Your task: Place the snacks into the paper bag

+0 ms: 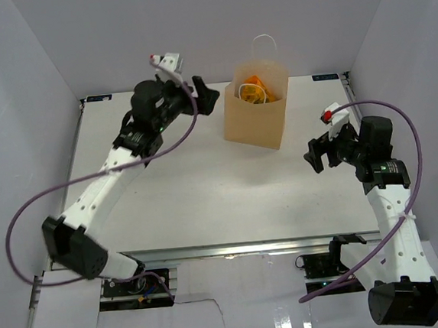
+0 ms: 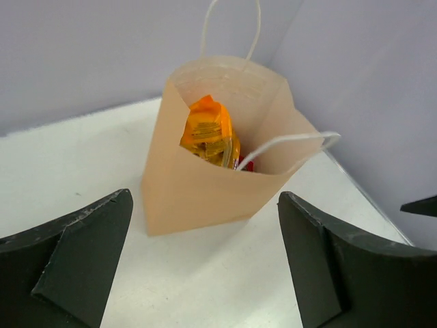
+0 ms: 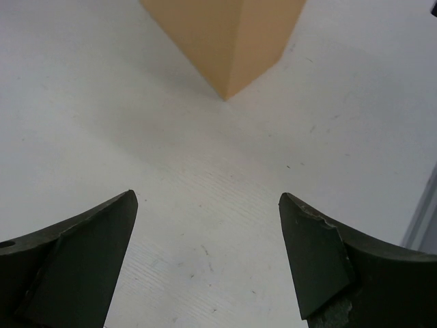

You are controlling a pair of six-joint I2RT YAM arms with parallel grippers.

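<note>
The tan paper bag [image 1: 255,115] stands upright at the back middle of the table, with white loop handles. An orange pouch [image 1: 255,89] sticks up inside it; in the left wrist view the pouch [image 2: 210,131] shows with a bit of red packet [image 2: 247,165] beside it in the bag [image 2: 198,195]. Other snacks are hidden. My left gripper [image 1: 208,96] is open and empty, just left of the bag. My right gripper [image 1: 316,155] is open and empty, right of the bag. The bag's bottom corner [image 3: 229,41] shows in the right wrist view.
White walls enclose the table [image 1: 206,196] on the left, back and right. The metal rail [image 1: 234,248] runs along the near edge.
</note>
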